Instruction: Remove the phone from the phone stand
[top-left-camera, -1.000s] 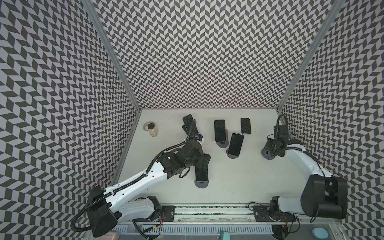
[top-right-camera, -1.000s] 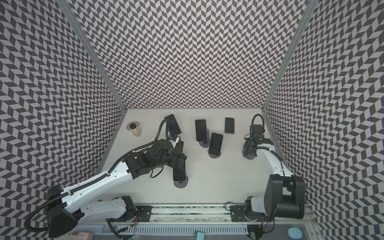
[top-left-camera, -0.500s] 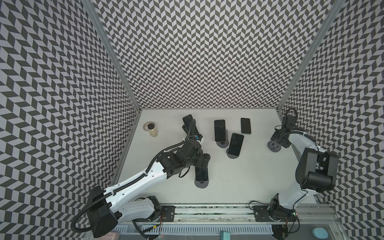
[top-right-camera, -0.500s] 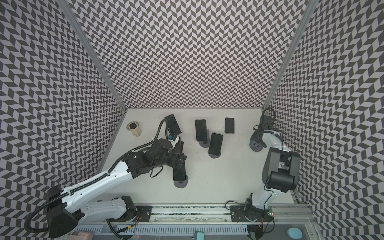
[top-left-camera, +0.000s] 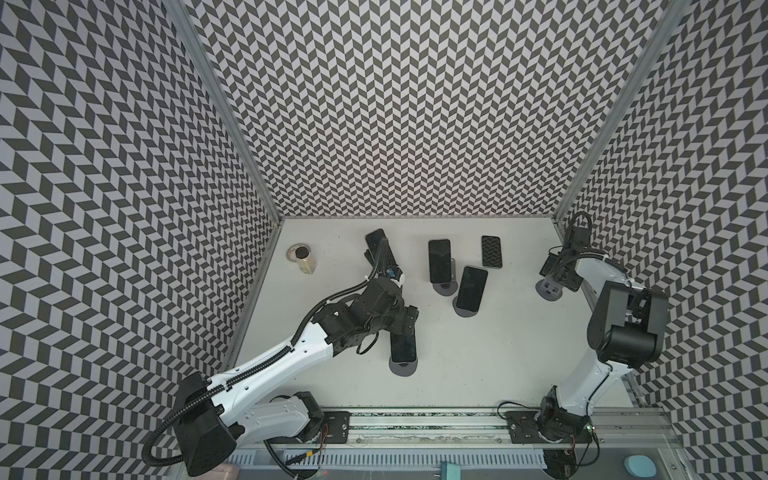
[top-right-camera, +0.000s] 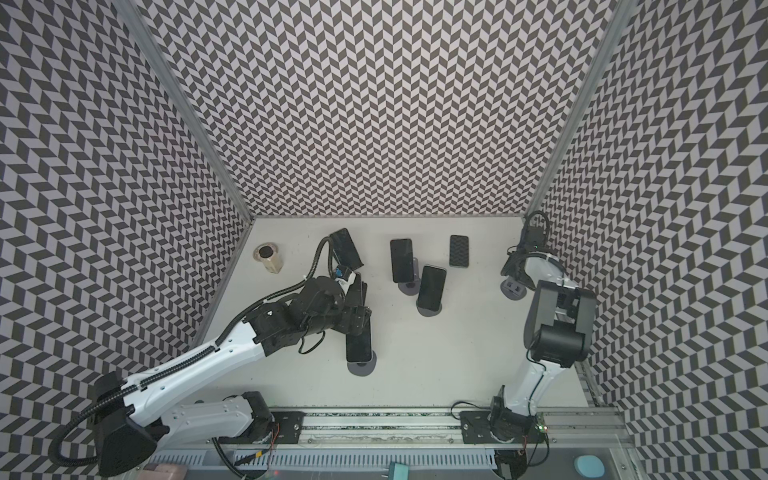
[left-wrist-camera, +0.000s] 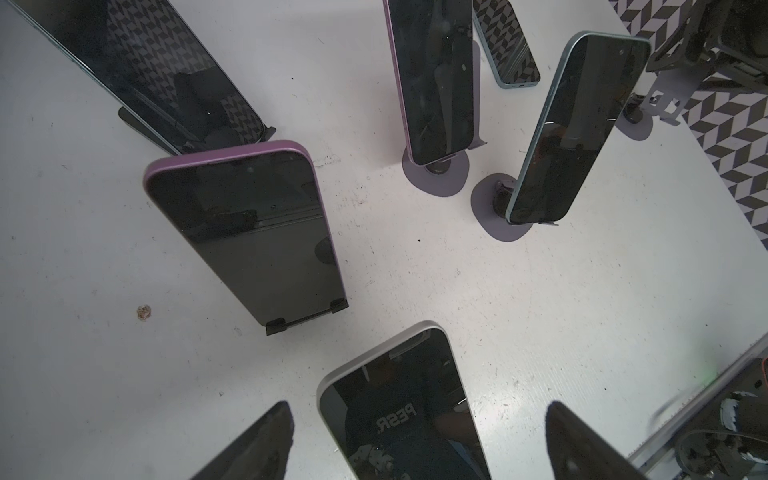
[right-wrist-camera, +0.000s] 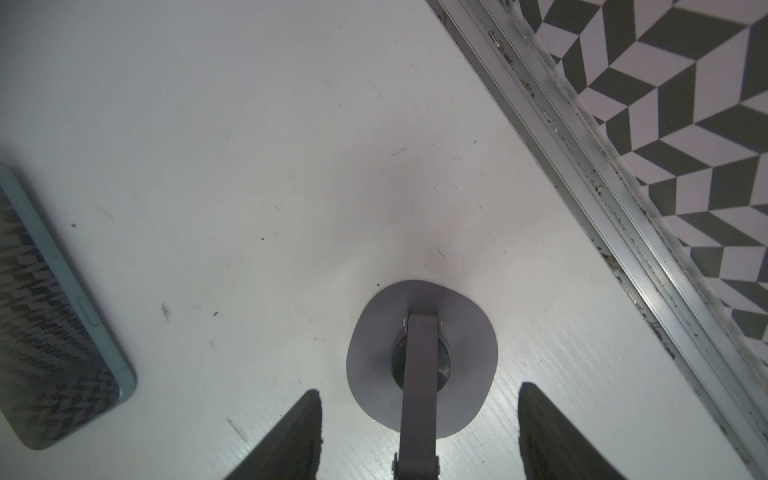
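Small jar (top-left-camera: 301, 259) w/ dark lid stands upright near the left wall, towards the back of the white table (top-left-camera: 478, 353). B/w chevron walls (top-left-camera: 415, 104) on three sides. Alu rail (top-left-camera: 415, 432) along the front edge. Past it: teal block (top-left-camera: 451, 471), and a round teal thing (top-left-camera: 640, 468) far right. Brown speck (left-wrist-camera: 144, 311) on the tabletop.

Front-right table (top-left-camera: 490, 361) bare, wide lane. Back phone (top-left-camera: 439, 261) and middle phone (top-left-camera: 471, 288) on stands just beside each other, gap tight. Front phone (top-left-camera: 403, 347) apart, room on its right. Empty stand (top-left-camera: 549, 287) near right wall (top-left-camera: 665, 187).
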